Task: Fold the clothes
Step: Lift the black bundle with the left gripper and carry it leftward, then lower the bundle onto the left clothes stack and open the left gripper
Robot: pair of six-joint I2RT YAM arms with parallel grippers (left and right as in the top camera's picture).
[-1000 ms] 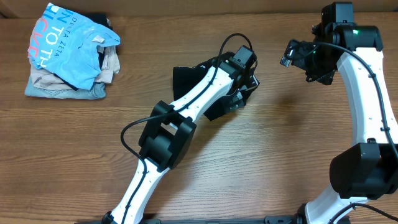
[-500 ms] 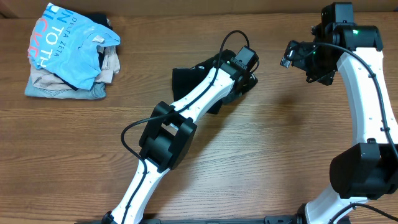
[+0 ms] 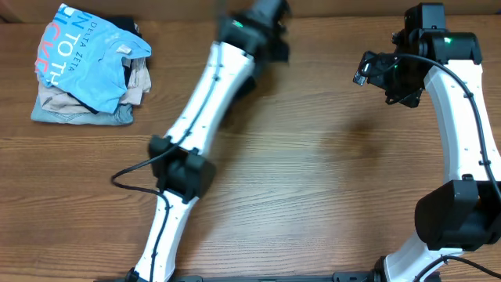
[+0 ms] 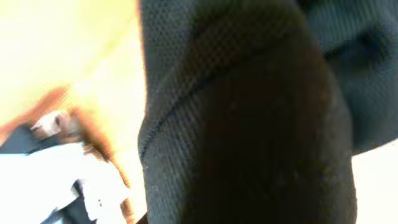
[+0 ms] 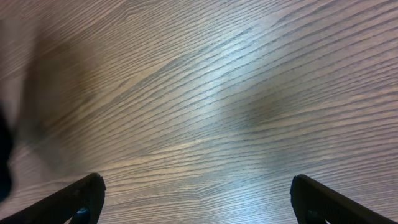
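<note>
Left arm (image 3: 207, 94): I see it stretched long across the bench (image 3: 313, 196), its far end up at the back edge and smeared with blur.
Left fingers: I can't make them out in any view. Dark fabric fills the left wrist camera and the overhead is too blurred there, so I cannot tell whether they are together or apart.
The clothes (image 4: 249, 124): black, fine-meshed fabric pressed right up against the left wrist lens, with a fold or seam line running across it. From overhead I get only a dark blur (image 3: 275, 48) at the end of the left arm, near the back edge of the bench.
Right arm (image 3: 462, 117): raised on the right side, well apart from the left arm.
Right fingers (image 5: 87, 193): spread wide, one at each lower corner of my right wrist view, with only bare wood grain between them.
Pile at far left: a light blue lettered T-shirt (image 3: 86, 55) lies on top of beige folded garments (image 3: 74, 110), well apart from both arms.
</note>
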